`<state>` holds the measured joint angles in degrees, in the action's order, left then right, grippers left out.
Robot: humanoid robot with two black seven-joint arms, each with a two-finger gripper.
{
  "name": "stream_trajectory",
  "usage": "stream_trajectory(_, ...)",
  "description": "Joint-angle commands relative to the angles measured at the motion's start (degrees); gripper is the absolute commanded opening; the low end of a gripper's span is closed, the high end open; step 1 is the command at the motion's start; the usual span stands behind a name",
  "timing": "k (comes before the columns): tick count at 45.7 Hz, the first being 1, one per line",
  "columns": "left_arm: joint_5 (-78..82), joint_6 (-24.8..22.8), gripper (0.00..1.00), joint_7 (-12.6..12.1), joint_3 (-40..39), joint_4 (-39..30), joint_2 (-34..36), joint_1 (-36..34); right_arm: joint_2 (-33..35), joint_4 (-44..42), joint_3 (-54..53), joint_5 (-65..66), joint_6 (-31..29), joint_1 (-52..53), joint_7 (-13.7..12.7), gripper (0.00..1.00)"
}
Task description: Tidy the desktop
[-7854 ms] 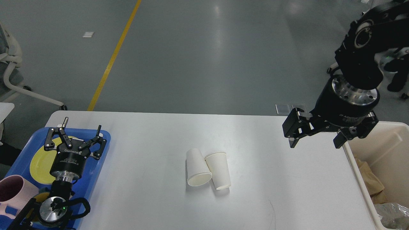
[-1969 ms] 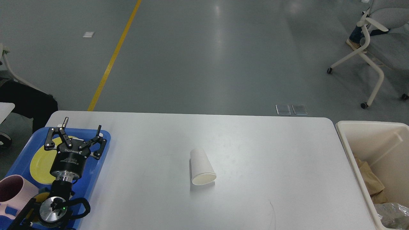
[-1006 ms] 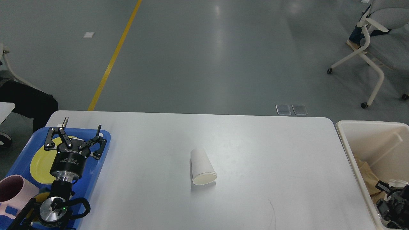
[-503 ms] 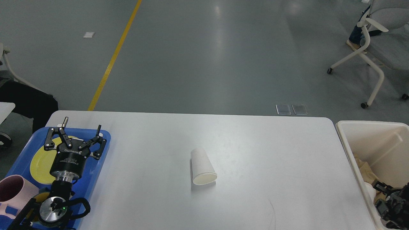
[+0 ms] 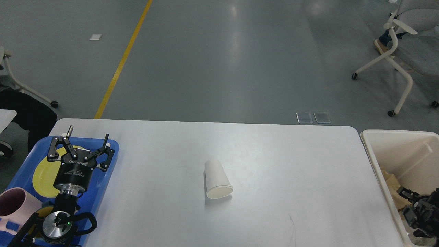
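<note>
White desktop fills the lower half of the frame, smooth and bare except for one item; grey floor with a yellow line lies beyond it.

Nearest, at lower left, our left gripper hangs over the blue tray; its fingers are spread apart and hold nothing; a yellow plate and a pink mug lie in the tray beneath the arm. At the lower right edge of the frame, our right gripper sits low inside the cream bin, above brown paper waste; it shows dark and partly cut off, so we cannot tell whether its fingers are apart or closed.

At centre frame, a white paper cup lies on its side on the desktop, open rim toward the lower edge of the frame, base toward the upper edge; it is well apart from both tray and bin.

We judge the cup to be very light, thin-walled and easily crushed; it may roll sideways if nudged. Recommended hold: across the body near mid-length, one finger on each side, with gentle closing force; the rolled rim is the stiffer zone; the wall is the weaker. As waste, it most likely belongs in the bin at right.

Farther off, office chairs stand at the upper right and left edges.
</note>
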<state>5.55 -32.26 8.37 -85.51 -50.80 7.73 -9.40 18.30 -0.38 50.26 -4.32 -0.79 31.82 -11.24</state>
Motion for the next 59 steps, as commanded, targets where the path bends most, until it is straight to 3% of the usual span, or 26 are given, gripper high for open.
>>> stream_trajectory(1,0.0,0.0,0.96,0.1,0.0,0.0,0.0,0.0,0.1,0.1,-0.1,0.0,-0.3,0.3,0.0,1.00)
stream_trajectory(17,0.0,0.0,0.96,0.0,0.1,0.0,0.0,0.0,4.8,7.3,-0.2,0.4,-0.9,6.3,-0.4,1.00)
stream_trajectory(26,0.0,0.0,0.96,0.1,0.0,0.0,0.0,0.0,12.8,23.1,2.1,1.9,-0.9,16.9,-1.6,1.00)
stream_trajectory(31,0.0,0.0,0.96,0.1,0.0,0.0,0.0,0.0,16.8,35.3,9.2,3.8,-2.3,29.8,-2.7,1.00)
stream_trajectory(39,0.0,0.0,0.96,0.1,0.1,0.0,0.0,0.0,16.5,53.1,22.0,3.7,-9.8,50.2,-2.7,1.00)
stream_trajectory(45,0.1,0.0,0.96,0.0,0.1,0.0,0.0,0.0,13.4,65.5,27.2,3.7,-19.9,66.8,-2.8,1.00)
stream_trajectory(54,0.0,0.0,0.96,0.0,0.1,0.0,0.0,0.0,4.0,73.1,29.8,3.2,-38.7,87.8,-2.8,1.00)
stream_trajectory(59,0.0,0.0,0.96,0.1,0.1,0.0,0.0,0.0,0.8,78.3,29.5,2.5,-45.7,99.8,-2.7,1.00)
